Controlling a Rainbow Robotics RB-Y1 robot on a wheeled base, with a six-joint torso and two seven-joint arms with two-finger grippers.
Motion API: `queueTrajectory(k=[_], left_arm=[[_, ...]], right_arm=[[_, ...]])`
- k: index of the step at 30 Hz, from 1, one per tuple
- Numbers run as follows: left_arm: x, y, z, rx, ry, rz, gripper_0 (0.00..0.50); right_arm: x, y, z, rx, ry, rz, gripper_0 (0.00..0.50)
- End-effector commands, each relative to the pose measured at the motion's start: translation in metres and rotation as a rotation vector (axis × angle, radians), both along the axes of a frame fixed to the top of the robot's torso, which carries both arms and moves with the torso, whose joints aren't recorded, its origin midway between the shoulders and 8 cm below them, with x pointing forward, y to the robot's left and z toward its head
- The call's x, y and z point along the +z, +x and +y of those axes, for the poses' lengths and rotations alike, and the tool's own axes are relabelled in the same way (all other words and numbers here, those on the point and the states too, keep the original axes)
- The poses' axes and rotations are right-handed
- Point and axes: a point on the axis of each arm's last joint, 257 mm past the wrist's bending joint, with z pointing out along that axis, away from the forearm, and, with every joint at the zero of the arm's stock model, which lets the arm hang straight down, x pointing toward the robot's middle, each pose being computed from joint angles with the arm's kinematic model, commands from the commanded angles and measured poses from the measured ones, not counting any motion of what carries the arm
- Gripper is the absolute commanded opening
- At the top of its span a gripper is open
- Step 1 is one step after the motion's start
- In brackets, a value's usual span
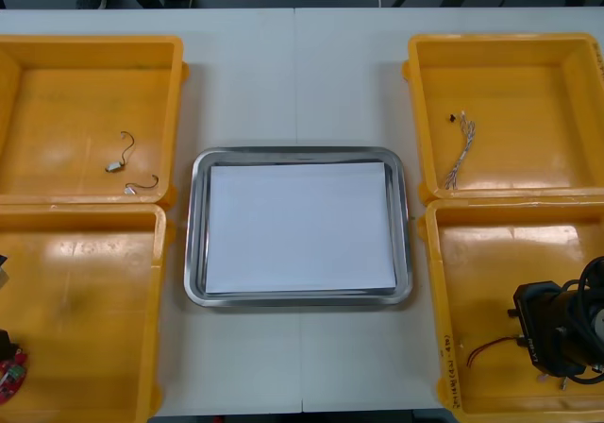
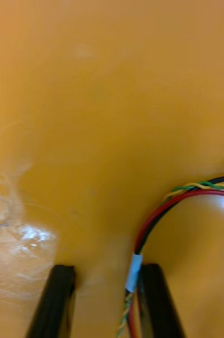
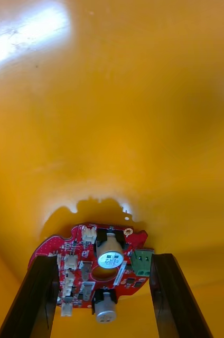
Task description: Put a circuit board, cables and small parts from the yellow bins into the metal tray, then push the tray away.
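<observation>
While both claws hang inside the near bins, the table [image 1: 293, 74]: light, carrying everything. Nothing lies in the tray, so I judge the task to be at its first picks.
Yellow bins [image 1: 179, 111]: two down the left of the frame, two down the right.
Metal tray [image 1: 196, 253]: centre of the frame, white inside, bare.
Right arm [image 1: 562, 333]: enters at the lower right corner, wrist bent down into the lower-right bin [image 1: 429, 300].
Right gripper [image 2: 106, 269]: fingers apart, low over the bin floor, clamped on nothing. The red and yellow cable [image 2: 196, 193] runs between them, hugging one finger's inner face.
Left gripper [image 3: 104, 260]: at the lower left edge of the frame, fingers spread wide, straddling the circuit board [image 3: 75, 253] without visibly pinching it.
Circuit board: round and red, flat on the floor of the lower-left bin [image 1: 156, 310].
Cable's free end: arcs away beyond the right fingertips.
Doing it well: centre the cable in the gap before closing, or it may slip past the finger. On the left, close evenly on the board's rim, clear of its upright parts.
</observation>
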Motion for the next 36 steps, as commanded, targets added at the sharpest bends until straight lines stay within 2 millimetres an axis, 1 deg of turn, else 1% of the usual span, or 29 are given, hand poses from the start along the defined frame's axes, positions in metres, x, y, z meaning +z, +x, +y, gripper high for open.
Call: queueTrajectory(k=[1, 3, 5, 7, 8, 14, 18, 20, 24, 25, 27, 29, 31, 32, 33, 36], left_arm=[[-0.009, -0.006, -0.001, -0.148, 0.056, 0.024, 0.5], [-0.011, -0.004, -0.001, -0.151, 0.054, 0.021, 0.5], [-0.014, -0.003, -0.001, -0.15, 0.053, 0.018, 0.5], [-0.017, -0.002, -0.001, -0.151, 0.051, 0.019, 0.5], [-0.018, -0.001, 0.0, -0.153, 0.052, 0.018, 0.5], [-0.023, 0.0, -0.001, -0.152, 0.047, 0.017, 0.5], [-0.024, 0.0, -0.002, -0.156, 0.049, 0.021, 0.5], [-0.025, -0.001, -0.002, -0.156, 0.051, 0.022, 0.5], [-0.027, -0.002, -0.002, -0.157, 0.054, 0.03, 0.5], [-0.028, -0.002, -0.002, -0.156, 0.054, 0.032, 0.5], [-0.03, -0.001, -0.001, -0.153, 0.056, 0.03, 0.5], [-0.031, 0.0, -0.001, -0.153, 0.056, 0.028, 0.5], [-0.031, 0.0, -0.001, -0.153, 0.058, 0.028, 0.5], [-0.031, -0.001, 0.0, -0.151, 0.06, 0.029, 0.5], [-0.031, -0.001, 0.0, -0.151, 0.06, 0.029, 0.5], [-0.031, 0.0, 0.001, -0.15, 0.063, 0.029, 0.5]], right_arm=[[-0.044, -0.032, -0.004, -0.069, 0.017, 0.102, 0.153], [-0.045, -0.03, -0.005, -0.073, 0.019, 0.092, 0.062], [-0.046, -0.029, -0.006, -0.076, 0.019, 0.088, 0.023], [-0.047, -0.029, -0.007, -0.077, 0.018, 0.086, 0.014], [-0.045, -0.028, -0.008, -0.077, 0.015, 0.082, 0.0], [-0.047, -0.03, -0.009, -0.072, 0.011, 0.087, 0.0], [-0.044, -0.028, -0.014, -0.058, -0.007, 0.084, 0.0], [-0.037, -0.022, -0.014, -0.046, -0.009, 0.071, 0.0], [-0.015, -0.012, -0.017, -0.017, -0.03, 0.051, 0.0], [-0.013, -0.012, -0.017, -0.012, -0.035, 0.049, 0.0], [-0.002, -0.006, -0.016, 0.07, -0.07, 0.035, 0.0], [0.007, -0.003, -0.014, 0.114, -0.087, 0.028, 0.0], [0.011, -0.002, -0.014, 0.143, -0.1, 0.031, 0.0], [0.018, -0.002, -0.015, 0.18, -0.118, 0.03, 0.0], [0.018, -0.002, -0.015, 0.18, -0.118, 0.03, 0.0], [0.03, -0.001, -0.013, 0.265, -0.137, 0.027, 0.0]])
